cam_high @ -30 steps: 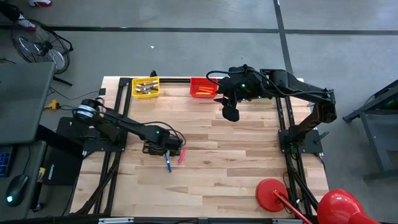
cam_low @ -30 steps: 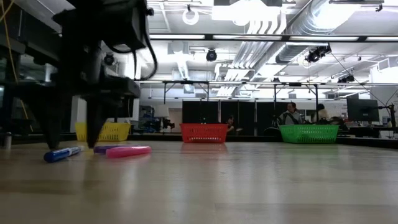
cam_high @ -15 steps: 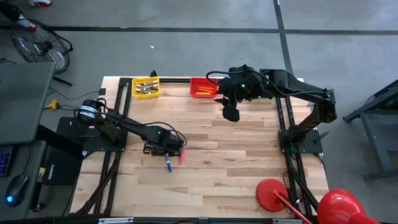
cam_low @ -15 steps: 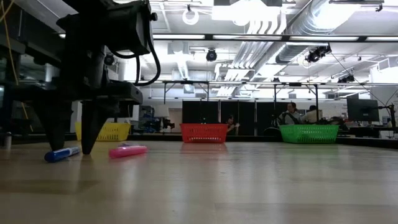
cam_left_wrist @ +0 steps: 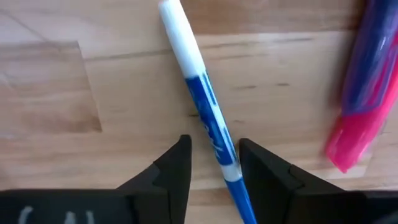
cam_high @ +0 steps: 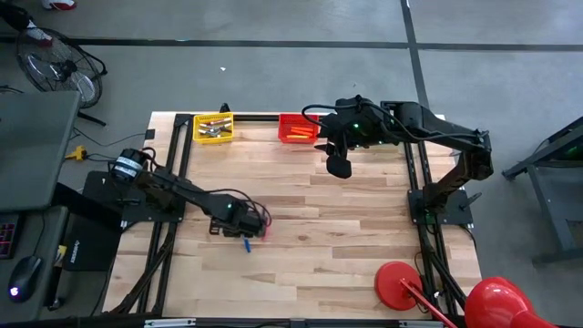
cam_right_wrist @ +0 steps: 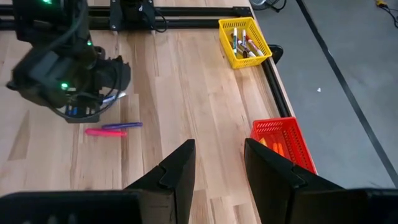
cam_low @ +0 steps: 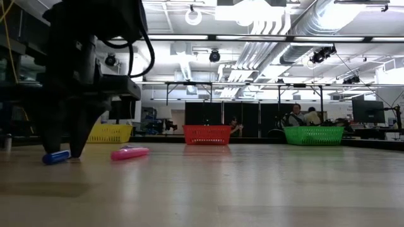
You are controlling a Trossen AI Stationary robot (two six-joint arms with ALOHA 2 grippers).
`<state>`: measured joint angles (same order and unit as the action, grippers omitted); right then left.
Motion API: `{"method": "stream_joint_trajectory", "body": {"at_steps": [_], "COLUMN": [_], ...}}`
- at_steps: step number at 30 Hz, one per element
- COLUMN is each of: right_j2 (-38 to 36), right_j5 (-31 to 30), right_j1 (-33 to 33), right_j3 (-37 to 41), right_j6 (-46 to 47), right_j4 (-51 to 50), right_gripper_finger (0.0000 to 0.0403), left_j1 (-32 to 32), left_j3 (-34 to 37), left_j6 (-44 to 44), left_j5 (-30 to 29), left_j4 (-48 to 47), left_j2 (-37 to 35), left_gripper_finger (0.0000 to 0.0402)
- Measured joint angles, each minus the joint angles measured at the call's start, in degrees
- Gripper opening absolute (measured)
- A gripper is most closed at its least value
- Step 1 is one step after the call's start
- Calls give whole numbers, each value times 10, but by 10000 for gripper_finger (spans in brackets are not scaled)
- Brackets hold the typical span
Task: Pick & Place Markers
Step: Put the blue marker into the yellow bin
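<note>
Left hand [cam_left_wrist: 213, 163] down at the desk [cam_high: 364, 237], fingers [cam_left_wrist: 177, 168] astride the blue-and-white marker [cam_left_wrist: 205, 118], a narrow gap left on either side, not clamped. Marker flat on the wood, blue end poking out from under the hand [cam_high: 246, 244]. Pink marker [cam_low: 130, 152] and purple marker [cam_right_wrist: 121, 125] just beside. Right hand [cam_right_wrist: 216, 163] hanging open above the far edge, near the red basket [cam_high: 295, 128]. More markers in the yellow basket [cam_high: 212, 127].
</note>
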<state>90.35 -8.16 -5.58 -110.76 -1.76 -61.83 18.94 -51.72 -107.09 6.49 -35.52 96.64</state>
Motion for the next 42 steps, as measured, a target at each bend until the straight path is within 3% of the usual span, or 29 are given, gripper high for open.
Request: {"method": "stream_joint_trajectory", "body": {"at_steps": [19,38,42], "right_j2": [0,0,0], "right_j5": [0,0,0], "right_j1": [0,0,0], "right_j3": [0,0,0], "right_j6": [2,4,5], "right_j4": [-1,-1,-1], "right_gripper_finger": [126,126,126], "left_j1": [10,-23,-42], "left_j3": [0,0,3], "left_j6": [-12,250,288], "left_j5": [-15,-25,-64], "left_j4": [3,-21,-51], "left_j2": [0,-16,-35], "left_gripper_finger": [32,23,23]}}
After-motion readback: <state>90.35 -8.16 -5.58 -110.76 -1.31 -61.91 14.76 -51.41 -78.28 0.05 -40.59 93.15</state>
